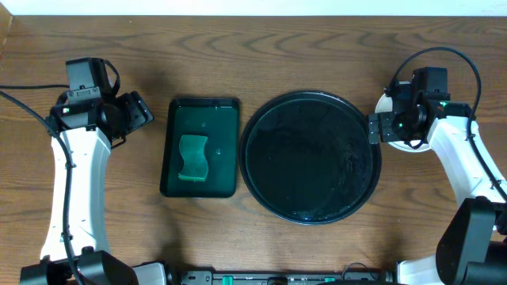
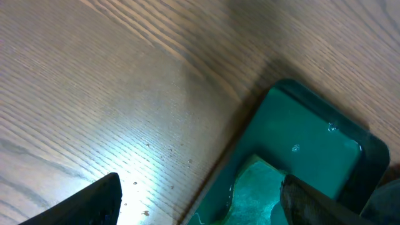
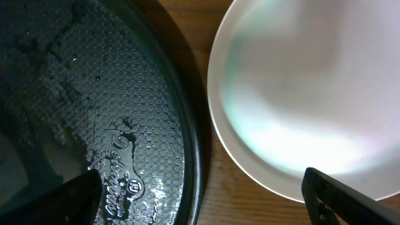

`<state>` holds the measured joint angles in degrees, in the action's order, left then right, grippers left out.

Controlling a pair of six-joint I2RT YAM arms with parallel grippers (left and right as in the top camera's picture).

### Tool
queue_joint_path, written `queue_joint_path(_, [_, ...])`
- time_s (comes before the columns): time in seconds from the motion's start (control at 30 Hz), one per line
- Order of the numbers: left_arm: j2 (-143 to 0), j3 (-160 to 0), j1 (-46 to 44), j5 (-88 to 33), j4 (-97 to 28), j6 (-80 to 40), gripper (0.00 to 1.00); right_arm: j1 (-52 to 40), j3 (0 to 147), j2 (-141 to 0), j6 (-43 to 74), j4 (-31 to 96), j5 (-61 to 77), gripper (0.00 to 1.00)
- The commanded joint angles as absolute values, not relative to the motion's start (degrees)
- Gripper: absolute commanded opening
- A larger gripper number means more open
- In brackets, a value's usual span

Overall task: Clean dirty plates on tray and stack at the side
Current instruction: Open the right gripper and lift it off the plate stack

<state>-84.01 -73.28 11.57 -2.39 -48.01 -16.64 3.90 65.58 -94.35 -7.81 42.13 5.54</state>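
The black round tray (image 1: pixel 310 162) lies in the middle of the table with nothing but water drops on it; its wet patterned floor (image 3: pixel 94 94) fills the left of the right wrist view. A white plate (image 3: pixel 300 81) rests on the wood just right of the tray, mostly hidden under my right arm in the overhead view (image 1: pixel 386 104). Whether other plates lie under it I cannot tell. My right gripper (image 3: pixel 201 178) (image 1: pixel 377 128) is open, one finger over the tray, the other over the plate's edge, holding nothing. My left gripper (image 1: pixel 141 111) (image 2: pixel 200 187) is open and holds nothing, left of the green tray.
A dark green rectangular tray (image 1: pixel 200 119) (image 2: pixel 306 137) sits left of the black tray, with a wavy green sponge (image 1: pixel 192 157) (image 2: pixel 256 187) in it. Bare wood (image 2: pixel 125 94) with a few specks lies beneath my left gripper.
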Motion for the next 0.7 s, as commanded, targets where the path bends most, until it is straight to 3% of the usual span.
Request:
queue_joint_path(0.0, [-83.88, -74.11, 11.73, -1.67, -48.18, -16.56, 0.81, 3.75, 66.0, -93.25, -8.43, 42.06, 5.19, 0.99])
queue_joint_path(0.37, [-83.88, -74.11, 11.73, -1.67, -48.18, -16.56, 0.81, 3.73, 65.89, -92.44, -8.43, 42.13, 5.19, 0.99])
queue_joint_path(0.67, [-83.88, -74.11, 11.73, -1.67, -48.18, -16.56, 0.81, 0.51, 65.89, -82.28, -8.43, 42.11, 5.19, 0.99])
